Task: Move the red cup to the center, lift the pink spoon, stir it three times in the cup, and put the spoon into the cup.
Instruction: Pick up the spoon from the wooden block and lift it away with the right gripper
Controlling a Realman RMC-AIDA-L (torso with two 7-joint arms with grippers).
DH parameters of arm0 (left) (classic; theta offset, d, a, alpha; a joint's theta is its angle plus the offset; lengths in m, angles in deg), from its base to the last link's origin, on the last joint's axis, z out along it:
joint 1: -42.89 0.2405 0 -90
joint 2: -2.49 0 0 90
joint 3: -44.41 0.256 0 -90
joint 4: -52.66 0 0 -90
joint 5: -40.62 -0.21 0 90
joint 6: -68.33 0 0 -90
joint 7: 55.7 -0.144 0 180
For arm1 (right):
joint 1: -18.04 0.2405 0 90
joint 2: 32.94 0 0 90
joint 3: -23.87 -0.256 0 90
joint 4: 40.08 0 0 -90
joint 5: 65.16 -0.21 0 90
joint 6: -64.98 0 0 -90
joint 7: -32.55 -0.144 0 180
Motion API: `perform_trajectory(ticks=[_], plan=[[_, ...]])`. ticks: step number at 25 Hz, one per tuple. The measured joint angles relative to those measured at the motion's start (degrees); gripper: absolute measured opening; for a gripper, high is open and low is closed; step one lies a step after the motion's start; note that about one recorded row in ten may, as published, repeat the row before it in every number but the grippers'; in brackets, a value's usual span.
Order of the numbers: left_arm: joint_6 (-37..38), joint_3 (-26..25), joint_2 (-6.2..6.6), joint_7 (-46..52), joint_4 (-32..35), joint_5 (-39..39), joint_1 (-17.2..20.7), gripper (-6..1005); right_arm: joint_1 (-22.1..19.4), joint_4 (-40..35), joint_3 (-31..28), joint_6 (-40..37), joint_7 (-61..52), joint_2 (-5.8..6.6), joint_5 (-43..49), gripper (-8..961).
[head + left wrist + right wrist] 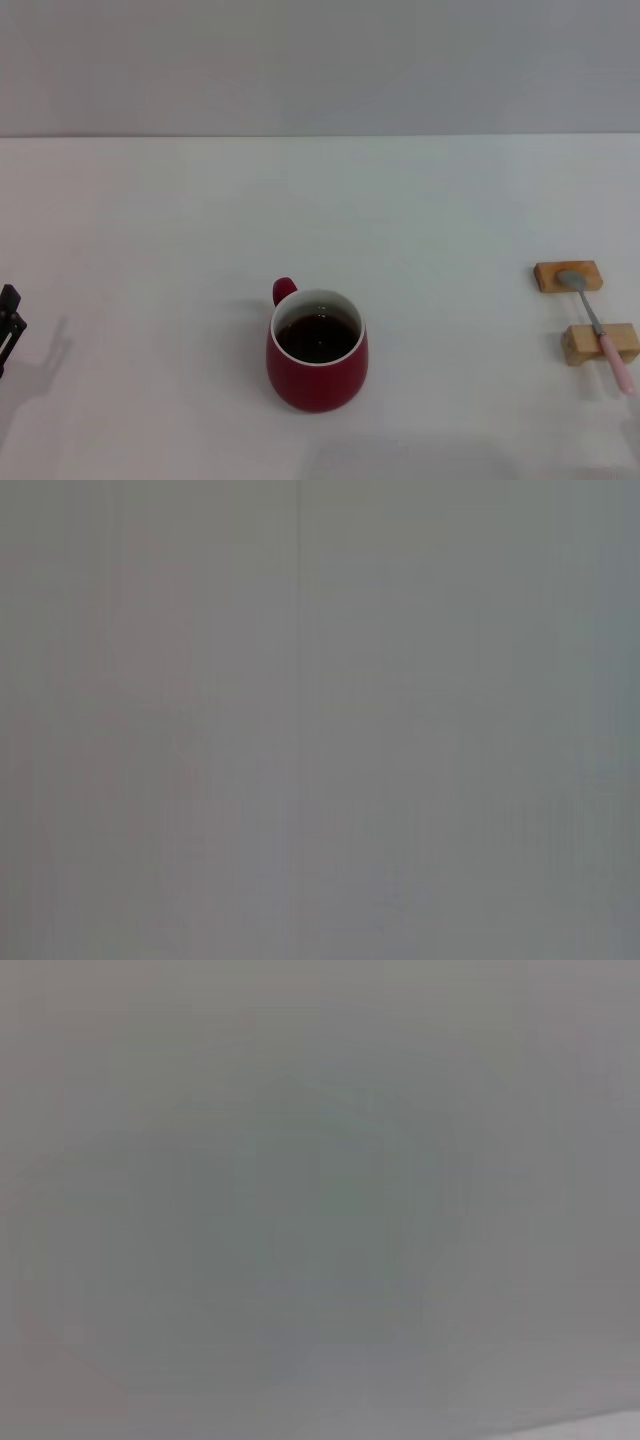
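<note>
The pink spoon (598, 325), bridged across two wooden blocks (568, 276) at three o'clock of the red cup (317, 350), is pointed handle-first toward the unseen right arm, while the left tool (8, 325), its opening impossible to tell, is parked at nine o'clock.

text check | honestly can't read a thing from my end, no labels, brands or numbers | red cup (317, 366) looks plain | wooden blocks (568, 276) unmarked too | both wrist views just show flat grey
</note>
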Motion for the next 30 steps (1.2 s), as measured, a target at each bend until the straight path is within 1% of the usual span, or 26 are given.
perform_trajectory(ticks=[7, 14, 20, 23, 30], plan=[[0.0, 0.0, -0.02, -0.9, 0.1, 0.0, -0.1, 859, 0.8, 0.0, 0.2, 2.4, 0.0, 0.01, -2.1, 823], [-0.2, -0.1, -0.11, -1.1, -0.3, 0.0, -0.3, 860, 2.9, -0.3, -0.1, 6.0, -0.1, 0.00, -2.4, 822], [0.0, -0.5, -0.23, -1.1, -0.7, 0.4, -0.2, 859, 3.2, -0.2, 0.3, 5.9, -0.1, 0.00, -2.4, 823], [-1.7, -0.1, -0.26, -1.4, -0.7, 0.1, -0.6, 860, 3.4, -0.2, 0.4, 5.8, -0.1, 0.01, -2.4, 822], [-2.0, 0.0, -0.20, -2.0, -0.6, 0.0, -0.6, 860, 3.8, -0.3, 0.3, 7.0, 0.0, -0.03, -2.4, 823]])
